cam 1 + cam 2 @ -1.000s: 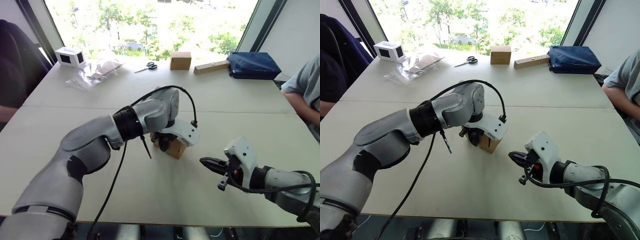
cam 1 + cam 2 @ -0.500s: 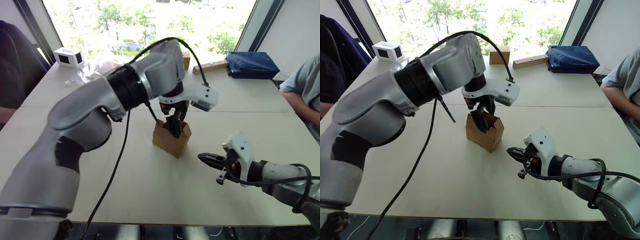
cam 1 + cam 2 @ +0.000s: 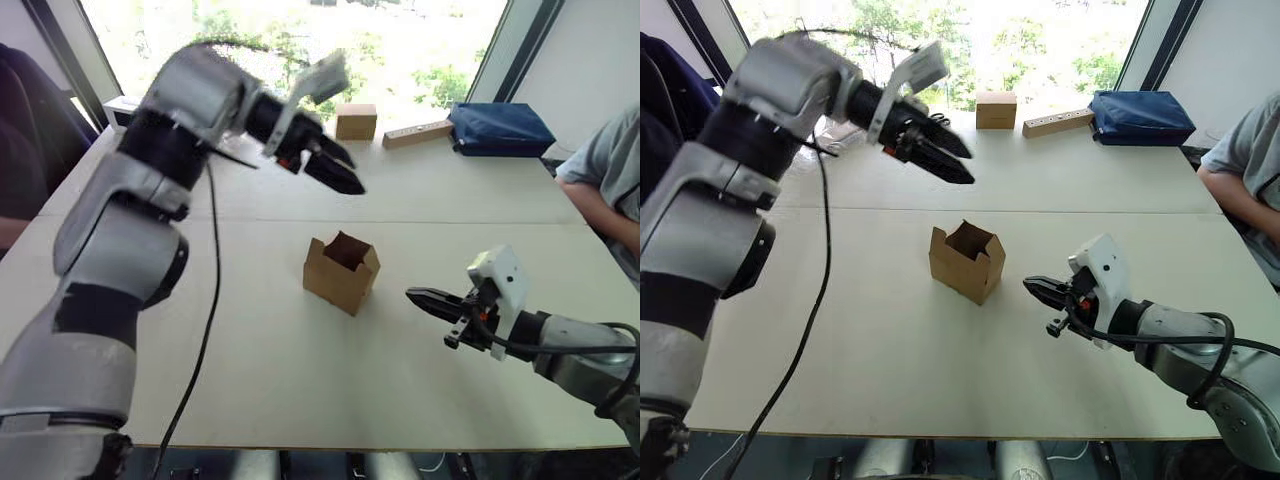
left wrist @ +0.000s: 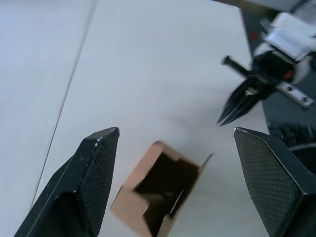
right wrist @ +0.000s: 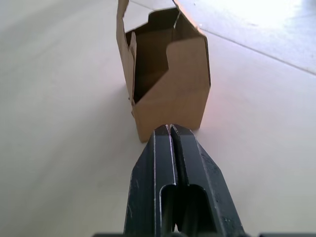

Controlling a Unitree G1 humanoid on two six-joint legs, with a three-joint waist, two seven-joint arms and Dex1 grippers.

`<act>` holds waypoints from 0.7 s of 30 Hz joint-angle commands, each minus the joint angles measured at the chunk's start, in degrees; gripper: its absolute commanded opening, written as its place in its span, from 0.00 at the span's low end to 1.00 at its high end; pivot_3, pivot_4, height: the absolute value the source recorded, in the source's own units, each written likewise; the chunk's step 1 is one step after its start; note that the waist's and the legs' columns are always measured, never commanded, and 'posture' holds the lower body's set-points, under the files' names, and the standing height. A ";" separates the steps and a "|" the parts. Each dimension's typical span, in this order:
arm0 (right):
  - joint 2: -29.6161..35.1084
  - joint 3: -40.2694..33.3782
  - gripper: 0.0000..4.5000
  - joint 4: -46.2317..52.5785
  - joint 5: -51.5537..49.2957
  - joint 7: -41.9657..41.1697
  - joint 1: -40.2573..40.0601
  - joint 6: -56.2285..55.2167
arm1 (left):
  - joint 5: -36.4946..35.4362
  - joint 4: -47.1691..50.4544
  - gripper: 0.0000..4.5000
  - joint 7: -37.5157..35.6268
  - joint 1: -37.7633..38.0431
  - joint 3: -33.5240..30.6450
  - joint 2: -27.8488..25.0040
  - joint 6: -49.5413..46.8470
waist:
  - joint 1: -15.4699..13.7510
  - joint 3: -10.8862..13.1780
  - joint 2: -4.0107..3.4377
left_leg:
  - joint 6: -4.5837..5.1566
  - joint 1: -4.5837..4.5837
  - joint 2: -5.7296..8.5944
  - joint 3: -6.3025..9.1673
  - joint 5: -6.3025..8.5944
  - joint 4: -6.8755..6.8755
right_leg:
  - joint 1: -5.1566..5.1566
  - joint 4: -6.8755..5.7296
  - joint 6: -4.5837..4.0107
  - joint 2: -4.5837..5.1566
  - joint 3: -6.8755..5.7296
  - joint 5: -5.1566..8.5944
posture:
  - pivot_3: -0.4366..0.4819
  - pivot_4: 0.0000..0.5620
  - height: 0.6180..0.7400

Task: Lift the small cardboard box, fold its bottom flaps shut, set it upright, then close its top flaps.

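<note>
The small cardboard box (image 3: 340,273) stands upright on the white table (image 3: 250,380), its top flaps (image 3: 365,258) sticking up and the inside open to view. My left gripper (image 3: 346,176) hangs open and empty in the air, above and behind the box. In the left wrist view the box (image 4: 158,192) lies well below its spread fingers (image 4: 94,163). My right gripper (image 3: 411,294) is shut and empty, low over the table to the right of the box. Its tips (image 5: 169,127) point at the box's side wall (image 5: 170,94), a short gap away.
Along the far edge sit a small tan cube (image 3: 357,121), a long thin bar (image 3: 418,133) and a blue bag (image 3: 502,128). A person's arm (image 3: 600,195) rests at the table's right side. Someone in dark clothing (image 3: 30,140) sits at the left.
My left gripper has come out of the box's open top and swung up and away toward the far side, open. The box stays upright. The right gripper has barely moved.
</note>
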State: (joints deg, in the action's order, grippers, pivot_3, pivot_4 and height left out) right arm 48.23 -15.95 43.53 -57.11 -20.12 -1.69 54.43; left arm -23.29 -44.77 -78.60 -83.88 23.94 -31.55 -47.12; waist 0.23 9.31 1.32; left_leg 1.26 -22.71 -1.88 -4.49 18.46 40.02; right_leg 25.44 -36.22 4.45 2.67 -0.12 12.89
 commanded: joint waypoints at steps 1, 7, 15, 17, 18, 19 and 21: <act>0.50 0.95 0.00 -0.63 2.09 -0.97 -0.05 -0.62 | -1.30 8.34 0.61 7.84 9.49 -9.77 -1.92 1.28 | 0.20 -0.01 -0.01 | 0.00 0.00 0.00 -0.01 0.00 0.01 | 0.00 -0.01 0.01 0.03 0.00 0.00 | 0.48 0.27 1.00; 0.28 6.38 0.00 -2.58 7.68 -2.34 0.68 -1.08 | 3.30 19.44 0.11 17.15 27.78 -13.25 -1.32 8.64 | -0.30 0.02 0.04 | -0.15 -0.06 0.06 -0.06 -0.08 0.05 | -0.06 0.03 0.06 0.29 -0.03 -0.04 | 0.48 0.27 1.00; -4.11 19.76 0.00 -9.36 21.70 0.93 8.80 -3.42 | 7.99 12.30 0.01 22.68 34.30 -13.76 6.43 19.59 | -1.21 0.00 0.04 | -0.22 0.04 0.29 -0.07 -0.12 0.08 | -0.22 0.07 0.05 0.33 -0.06 -0.05 | 0.48 0.27 1.00; -4.78 20.52 0.00 -10.21 23.39 0.73 9.42 -3.92 | 8.32 12.07 0.01 22.83 34.73 -14.05 7.33 20.42 | -0.97 0.00 0.04 | -0.21 -0.01 0.32 -0.07 -0.11 0.07 | -0.20 0.11 0.06 0.33 -0.05 -0.06 | 0.48 0.27 1.00; -5.01 20.68 0.00 -10.32 24.00 0.44 9.52 -4.14 | 8.30 12.80 0.01 23.01 35.30 -14.12 7.67 20.29 | -0.90 0.00 0.04 | -0.21 -0.02 0.33 -0.08 -0.11 0.07 | -0.20 0.12 0.07 0.33 -0.04 -0.06 | 0.48 0.27 1.00; -5.11 20.98 0.00 -10.40 24.67 0.02 9.65 -4.34 | 8.00 14.57 0.01 22.97 36.64 -13.98 7.96 19.75 | -0.76 0.00 0.03 | -0.21 -0.02 0.33 -0.08 -0.11 0.07 | -0.19 0.12 0.07 0.33 -0.04 -0.06 | 0.48 0.27 1.00; -5.13 21.80 0.00 -10.70 26.33 -0.69 9.79 -4.97 | 7.64 18.85 0.01 22.67 39.68 -13.32 8.21 18.18 | -0.59 -0.05 -0.04 | -0.21 0.05 0.30 -0.09 -0.11 0.05 | -0.20 0.08 0.07 0.32 -0.02 -0.07 | 0.48 0.27 1.00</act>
State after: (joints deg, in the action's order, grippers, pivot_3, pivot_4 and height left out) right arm 43.57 5.64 32.11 -32.51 -19.94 7.28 51.07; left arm -15.20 -30.08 -55.72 -46.33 10.97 -23.53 -28.15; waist -0.36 9.27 1.27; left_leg 1.05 -22.61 -1.60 -4.59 18.35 40.06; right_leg 25.22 -36.16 4.52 2.99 -0.13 12.82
